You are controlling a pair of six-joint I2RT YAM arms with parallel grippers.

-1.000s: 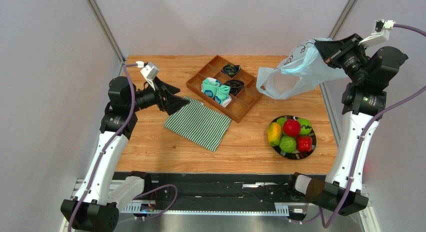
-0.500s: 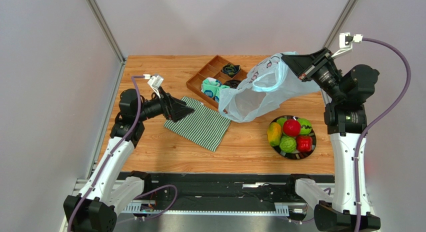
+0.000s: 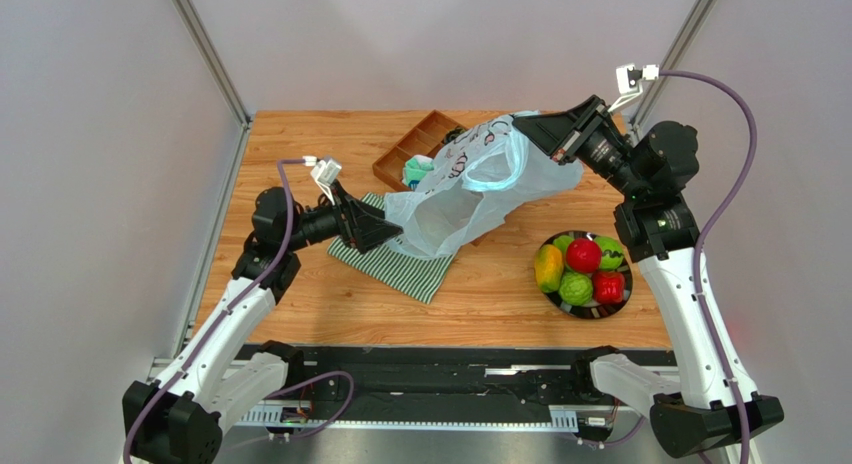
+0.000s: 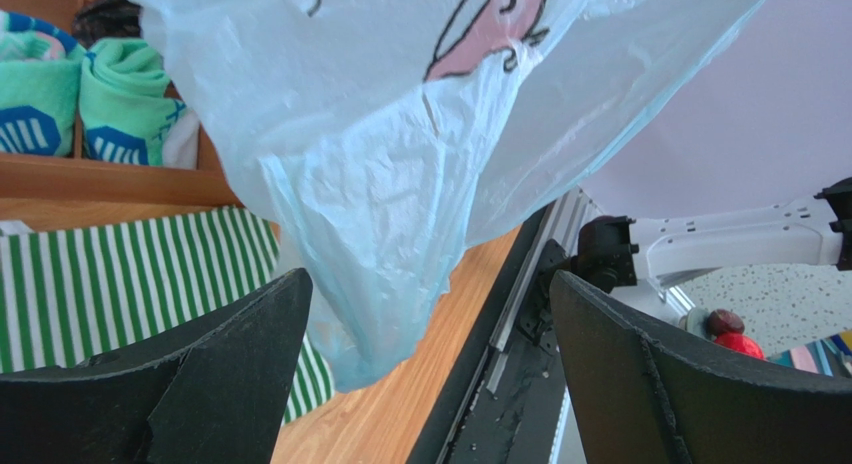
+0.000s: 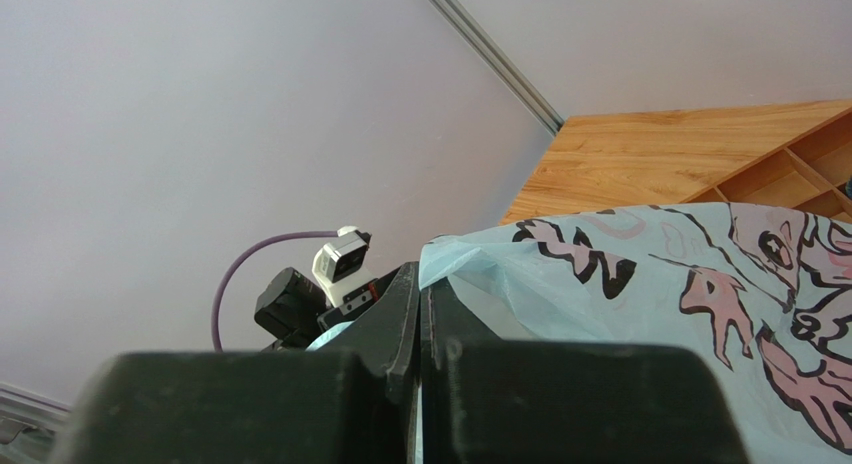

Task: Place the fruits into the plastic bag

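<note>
The pale-blue plastic bag (image 3: 470, 184) with pink-and-black print hangs in the air over the table's middle. My right gripper (image 3: 530, 127) is shut on its top edge, as the right wrist view (image 5: 423, 274) shows. The bag's lower end hangs between the spread fingers of my open left gripper (image 3: 392, 227), seen close in the left wrist view (image 4: 380, 234). The fruits (image 3: 582, 269) lie on a dark plate (image 3: 627, 287) at the right: red, green and one yellow-orange.
A green-and-white striped cloth (image 3: 395, 259) lies under the bag. A wooden compartment tray (image 3: 400, 154) with teal socks (image 3: 418, 170) stands behind it, partly hidden by the bag. The table's near edge rail (image 4: 520, 294) shows in the left wrist view.
My right gripper has carried the bag leftward from the back right corner to over the middle. My left gripper has moved right across the cloth until the bag's lower end hangs between its fingers.
</note>
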